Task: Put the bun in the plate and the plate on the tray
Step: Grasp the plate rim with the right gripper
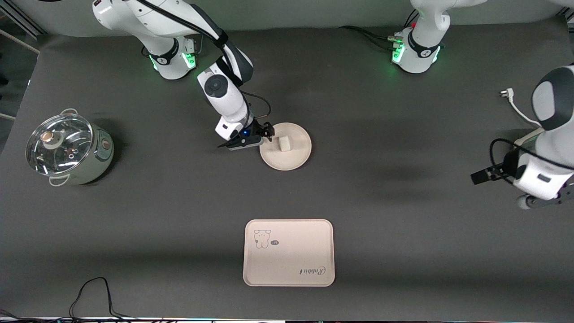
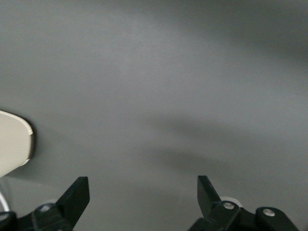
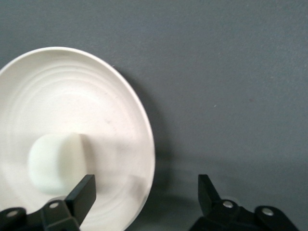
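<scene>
- white and smooth, the bun (image 1: 284, 143) sits in the plate (image 1: 293, 157), near its middle, so the first half of the task looks done.
- the cream-beige plate rests on the dark table (image 1: 381, 215), about midway between the two ends, nearer the robots' bases than the tray (image 1: 289, 264).
- the tray lies bare, well apart from the plate and nearer the front camera, with its animal drawing and "rabbit" lettering showing.
- the right gripper (image 1: 268, 133) is at the plate's rim on the side toward the right arm's end; in the right wrist view its fingers (image 3: 83, 194) are spread wide, one over the plate's edge, holding nothing.
- the step in hand looks like taking the plate: the next move calls for pinching the rim firmly and carrying it level to the tray, so the bun does not roll.
- the left gripper (image 1: 480, 176) is moving at its own end of the table, fingers apart and empty.
- a lidded pot (image 1: 67, 150) stands at the right arm's end.
</scene>
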